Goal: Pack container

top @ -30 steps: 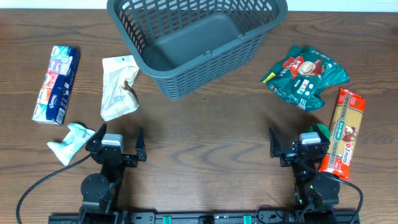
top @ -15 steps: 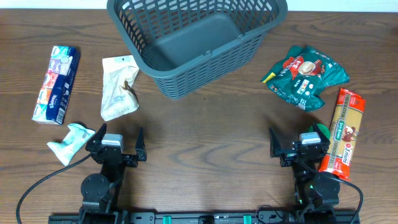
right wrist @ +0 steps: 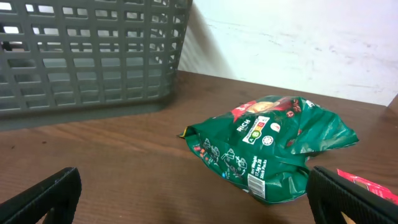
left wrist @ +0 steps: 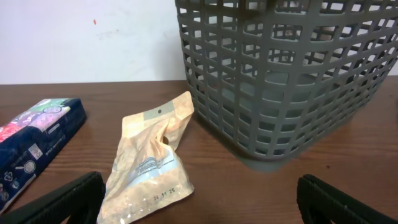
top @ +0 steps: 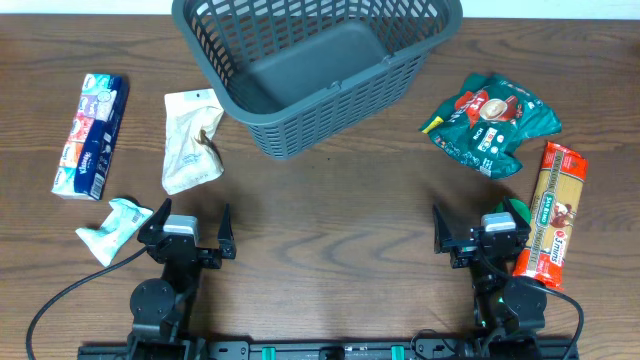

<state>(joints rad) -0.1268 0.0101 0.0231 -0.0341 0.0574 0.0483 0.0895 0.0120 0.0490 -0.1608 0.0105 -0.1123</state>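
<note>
The container stands on the surface well ahead of both grippers, ahead-right of the left gripper and ahead-left of the right gripper. Both grippers are spread wide and hold nothing. A beige pouch lies ahead of the left gripper, a small mint packet just beside its left finger. A green bag lies ahead of the right gripper, a pasta packet at its right.

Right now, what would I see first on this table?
The big grey basket at the far middle, with nothing in it. Next, the shiny green packet to its right. A red pasta pack lies just nearer than that, by the right edge.
</note>
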